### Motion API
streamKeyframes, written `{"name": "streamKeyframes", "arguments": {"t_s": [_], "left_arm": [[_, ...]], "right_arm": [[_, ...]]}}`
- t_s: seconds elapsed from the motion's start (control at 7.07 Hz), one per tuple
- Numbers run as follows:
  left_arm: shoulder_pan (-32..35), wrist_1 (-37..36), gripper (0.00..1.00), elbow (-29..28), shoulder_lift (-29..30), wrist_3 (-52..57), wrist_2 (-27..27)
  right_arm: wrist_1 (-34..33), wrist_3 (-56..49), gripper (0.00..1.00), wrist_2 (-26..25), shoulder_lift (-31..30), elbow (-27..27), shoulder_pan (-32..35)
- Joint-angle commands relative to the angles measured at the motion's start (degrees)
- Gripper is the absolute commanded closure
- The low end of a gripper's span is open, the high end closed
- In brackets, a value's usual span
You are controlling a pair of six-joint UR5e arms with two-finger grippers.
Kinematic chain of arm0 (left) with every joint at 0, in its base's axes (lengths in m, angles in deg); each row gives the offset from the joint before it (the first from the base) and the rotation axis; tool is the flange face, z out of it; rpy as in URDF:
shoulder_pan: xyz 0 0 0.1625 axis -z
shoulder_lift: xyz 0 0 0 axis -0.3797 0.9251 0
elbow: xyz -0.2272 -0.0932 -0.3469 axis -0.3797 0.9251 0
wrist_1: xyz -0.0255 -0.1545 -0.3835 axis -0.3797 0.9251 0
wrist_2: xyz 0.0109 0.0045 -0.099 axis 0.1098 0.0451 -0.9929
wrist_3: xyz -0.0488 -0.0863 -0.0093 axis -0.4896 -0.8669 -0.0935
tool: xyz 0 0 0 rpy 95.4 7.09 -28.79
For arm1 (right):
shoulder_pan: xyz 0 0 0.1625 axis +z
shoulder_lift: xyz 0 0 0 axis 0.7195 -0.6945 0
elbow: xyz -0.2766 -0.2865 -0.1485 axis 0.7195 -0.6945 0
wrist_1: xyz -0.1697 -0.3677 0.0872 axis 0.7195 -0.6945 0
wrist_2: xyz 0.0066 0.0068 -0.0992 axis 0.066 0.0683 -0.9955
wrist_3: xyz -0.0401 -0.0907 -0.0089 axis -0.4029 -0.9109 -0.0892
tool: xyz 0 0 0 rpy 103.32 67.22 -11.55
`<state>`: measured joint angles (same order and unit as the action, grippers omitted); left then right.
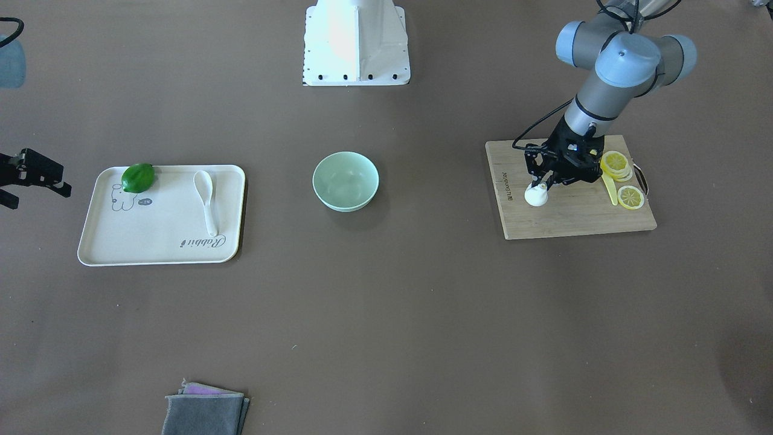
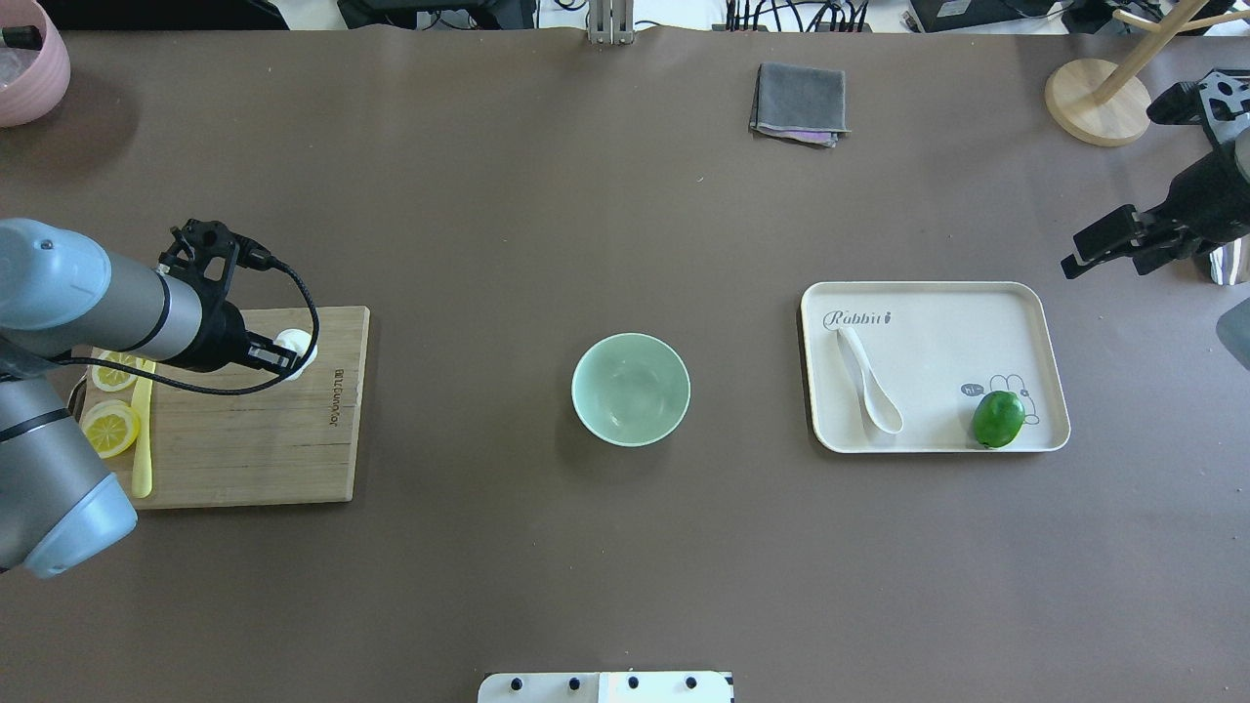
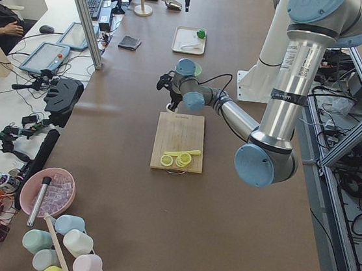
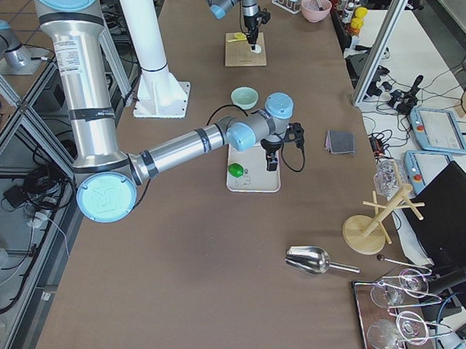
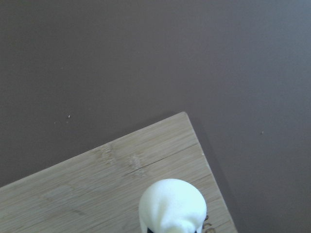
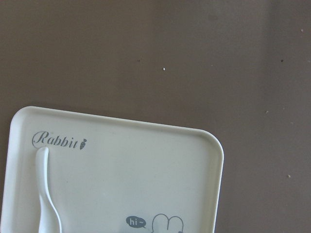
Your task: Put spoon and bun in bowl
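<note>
The white bun (image 1: pixel 535 194) is held up above the corner of a wooden cutting board (image 1: pixel 574 217); it also shows in the overhead view (image 2: pixel 296 350) and the left wrist view (image 5: pixel 172 206). My left gripper (image 1: pixel 542 183) is over it, its fingers closed on the bun's pinched top. The white spoon (image 2: pixel 867 381) lies on a cream tray (image 2: pixel 937 322), scoop toward me; its handle shows in the right wrist view (image 6: pixel 46 194). The mint-green bowl (image 2: pixel 631 389) stands empty mid-table. My right gripper (image 2: pixel 1079 252) is open and empty, hovering off the tray's far right corner.
A green lime (image 2: pixel 997 418) lies on the tray. Lemon slices (image 2: pixel 109 427) and a thin yellow-green knife (image 2: pixel 143 439) lie on the board. A folded grey cloth (image 2: pixel 799 103), a wooden stand (image 2: pixel 1099 103) and a pink bowl (image 2: pixel 24 68) are at the far edge.
</note>
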<state>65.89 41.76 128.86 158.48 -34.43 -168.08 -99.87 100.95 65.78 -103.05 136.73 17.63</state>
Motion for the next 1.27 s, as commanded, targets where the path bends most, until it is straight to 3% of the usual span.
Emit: {"name": "streamKeyframes", "arguments": {"t_s": [0.0,0.28,0.57,1.13], "left_arm": [[0.2,-9.1,1.00,-0.5,11.0,-4.5,-0.6],[-2.5,-10.5,1.00,-0.7,16.0,-11.0,-0.2],[-5.5,-10.4,1.00,-2.0,18.8,-13.7,2.5],[-8.2,-10.4,1.00,-3.4,20.9,-15.4,5.1]], "right_arm": [[0.0,3.7,0.00,-2.3,3.0,-0.2,-4.1],[3.9,9.9,0.00,-5.7,4.2,-0.5,-9.6],[9.8,12.8,0.00,-15.8,6.1,-1.0,-18.9],[9.2,12.8,0.00,-24.3,7.7,-2.3,-25.5]]}}
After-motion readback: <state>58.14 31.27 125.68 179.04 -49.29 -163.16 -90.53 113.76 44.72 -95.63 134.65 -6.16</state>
